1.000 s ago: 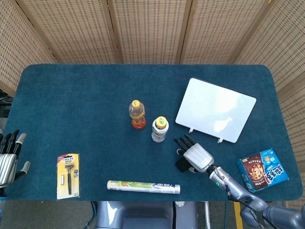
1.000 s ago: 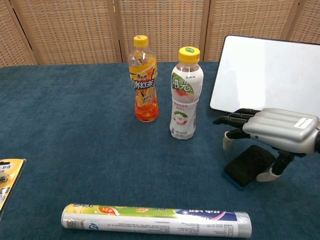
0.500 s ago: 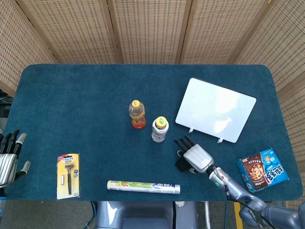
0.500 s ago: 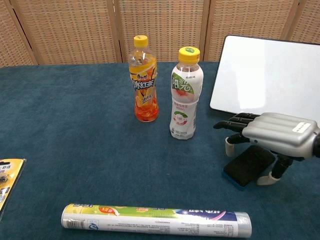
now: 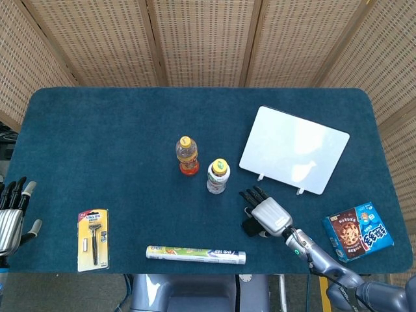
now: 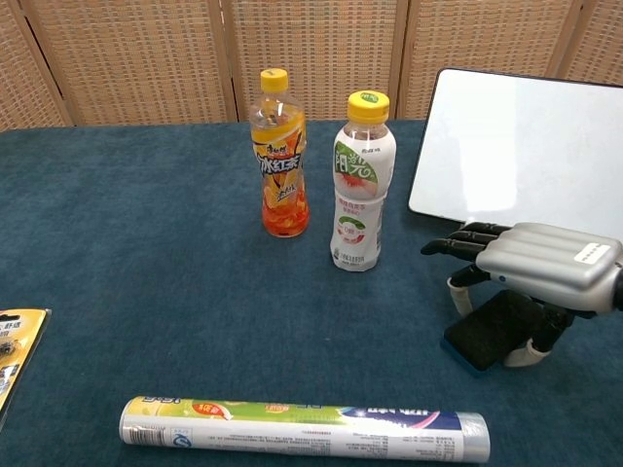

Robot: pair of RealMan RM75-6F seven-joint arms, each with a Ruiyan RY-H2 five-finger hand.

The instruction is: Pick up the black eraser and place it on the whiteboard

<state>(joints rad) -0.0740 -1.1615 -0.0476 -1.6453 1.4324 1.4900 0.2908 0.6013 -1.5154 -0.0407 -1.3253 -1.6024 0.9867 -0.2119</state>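
1. Your right hand point(image 6: 545, 268) sits palm-down in the lower right of the chest view, over the black eraser point(image 6: 501, 329). The thumb is at the eraser's near-right edge and a finger at its far-left edge, the remaining fingers stretched out toward the bottles. I judge it a light pinch on the eraser; one end looks tipped up off the blue tablecloth point(image 6: 175, 282), but I cannot tell whether all of it is clear of the cloth

2. The grip looks thin, only at the edges. If you lift fast, the eraser could twist out and drop back onto the cloth

3. The whiteboard point(image 6: 531, 151) stands just behind the hand, propped at a slant. Swing up too low and your outstretched fingers may strike its lower edge and push it; set the eraser down on the slope and it may slide off

4. The white bottle with the yellow cap point(image 6: 361, 180) is near the fingertips on the left; a sideways drift could knock it, and the orange tea bottle point(image 6: 278, 156) beyond it

5. The head view shows what the chest view lacks: your left hand point(image 5: 12, 214) at the lower left edge, fingers apart and holding nothing; the whole razor pack point(image 5: 93, 239); and the cookie box point(image 5: 358, 231) at the lower right. Both views show the long wrap roll point(image 5: 195, 254)

6. The chest view alone shows the thumb and finger against the eraser; from the head view the hand point(image 5: 268, 215) hides part of the eraser point(image 5: 250, 227)
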